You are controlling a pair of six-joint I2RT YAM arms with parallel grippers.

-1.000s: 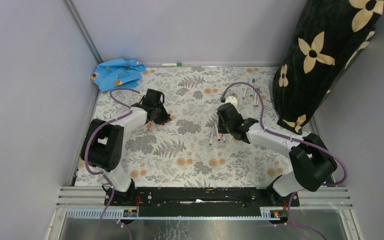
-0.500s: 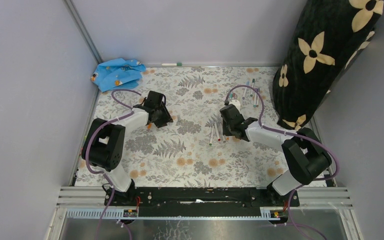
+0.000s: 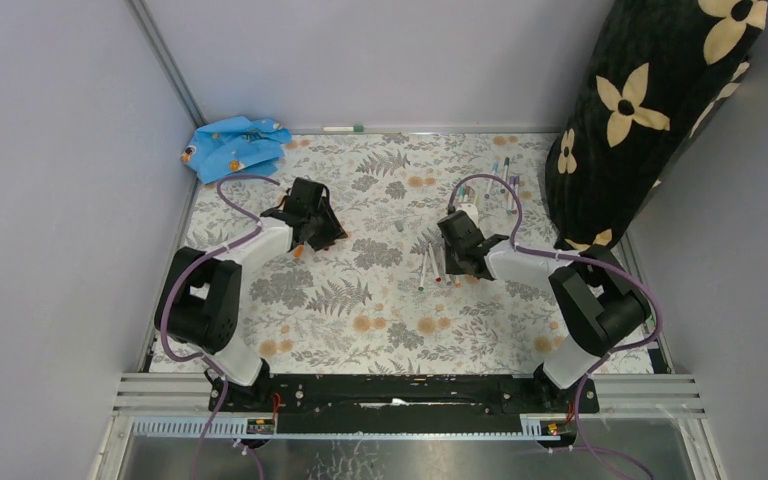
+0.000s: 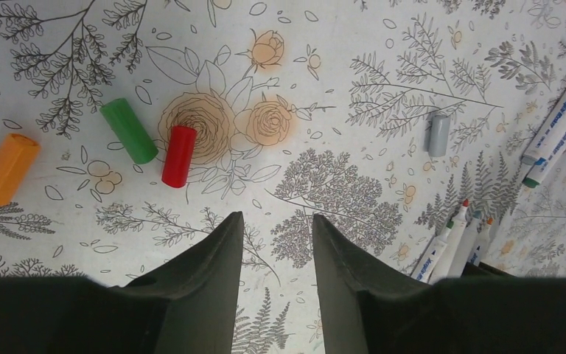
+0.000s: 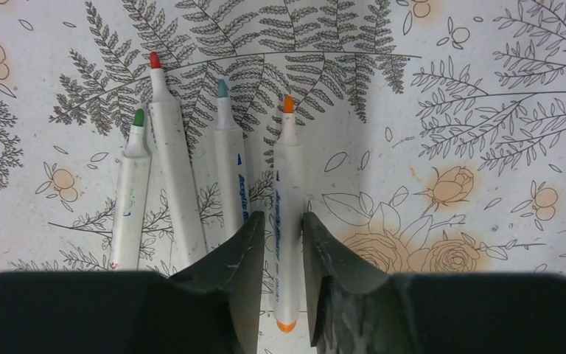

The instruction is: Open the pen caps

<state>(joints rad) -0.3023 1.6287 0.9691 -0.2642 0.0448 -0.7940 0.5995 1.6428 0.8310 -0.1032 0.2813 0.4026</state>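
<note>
In the left wrist view an orange cap (image 4: 4,169), a green cap (image 4: 128,130) and a red cap (image 4: 178,155) lie loose on the floral cloth, with a grey cap (image 4: 438,134) further right. My left gripper (image 4: 277,215) (image 3: 324,238) hovers open just short of them, holding nothing. Four uncapped white pens lie side by side: green-tipped (image 5: 129,199), red-tipped (image 5: 173,177), teal-tipped (image 5: 230,177) and orange-tipped (image 5: 287,184). My right gripper (image 5: 283,215) (image 3: 457,262) is opening around the orange-tipped pen's barrel, which rests level with the others.
Several capped pens (image 3: 505,185) lie at the back right beside a black flowered cushion (image 3: 650,110). A blue cloth (image 3: 235,145) sits in the back left corner. One more pen (image 3: 342,129) lies along the back wall. Grey walls close in on both sides.
My right gripper has shifted slightly toward the row of uncapped pens while its elbow swung in. The orange-tipped pen now lies beside that row. The left gripper barely moved.
</note>
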